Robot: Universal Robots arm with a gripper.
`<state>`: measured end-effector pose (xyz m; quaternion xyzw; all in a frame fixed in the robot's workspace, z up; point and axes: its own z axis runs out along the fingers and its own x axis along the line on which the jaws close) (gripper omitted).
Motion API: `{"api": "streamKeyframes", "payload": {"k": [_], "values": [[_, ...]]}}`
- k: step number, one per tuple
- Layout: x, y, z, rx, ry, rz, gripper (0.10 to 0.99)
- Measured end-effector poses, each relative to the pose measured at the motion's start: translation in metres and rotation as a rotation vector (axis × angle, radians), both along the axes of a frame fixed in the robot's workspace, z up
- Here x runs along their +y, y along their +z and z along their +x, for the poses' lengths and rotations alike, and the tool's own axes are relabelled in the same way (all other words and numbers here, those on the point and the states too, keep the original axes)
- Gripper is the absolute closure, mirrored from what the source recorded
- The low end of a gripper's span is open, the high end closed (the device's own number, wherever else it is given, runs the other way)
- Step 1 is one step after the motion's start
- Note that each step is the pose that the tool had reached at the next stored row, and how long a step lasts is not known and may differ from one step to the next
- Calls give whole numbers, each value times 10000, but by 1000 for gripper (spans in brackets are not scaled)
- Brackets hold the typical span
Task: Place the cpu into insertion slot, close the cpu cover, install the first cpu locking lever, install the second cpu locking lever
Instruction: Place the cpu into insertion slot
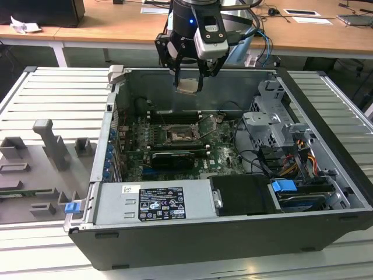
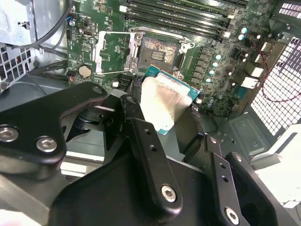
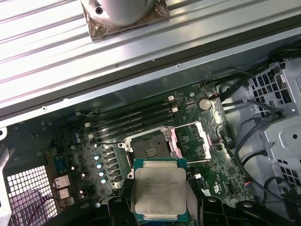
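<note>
We are on the first step: getting the chip into the socket. The hand (image 1: 189, 81) sits in the upper middle of the exterior view, above the open computer case (image 1: 233, 239). Its fingers are closed on opposite edges of the chip (image 1: 187, 87), which hangs in the air, clear of everything inside the case.

The socket (image 1: 178, 135) lies well below the chip, near the centre of that frame on the green circuit board (image 1: 224, 153), and it is bare. The cover (image 1: 208, 124) stands swung up on the side of the socket toward the exterior view's right, so the way in is open. Closing the cover and setting the two levers are not yet done.

In the first wrist view the chip's pale metal face is turned to the camera. The socket (image 3: 149, 147) shows beyond it, apart from it, with the cover (image 3: 190, 140) folded back just beside.

As we judge it, finishing this placement calls for the chip to be level and squarely over the socket, with its edges parallel to the rim. It should then go straight down without sliding, since a socket like this is likely delicate. We cannot tell whether the chip is turned the right way round for its seat.
</note>
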<state>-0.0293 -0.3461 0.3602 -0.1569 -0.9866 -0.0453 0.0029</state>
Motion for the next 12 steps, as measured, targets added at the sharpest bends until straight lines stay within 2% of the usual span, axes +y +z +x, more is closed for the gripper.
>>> {"api": "streamKeyframes", "payload": {"k": [12], "values": [[0, -2, 0, 0, -453, 0, 561]]}}
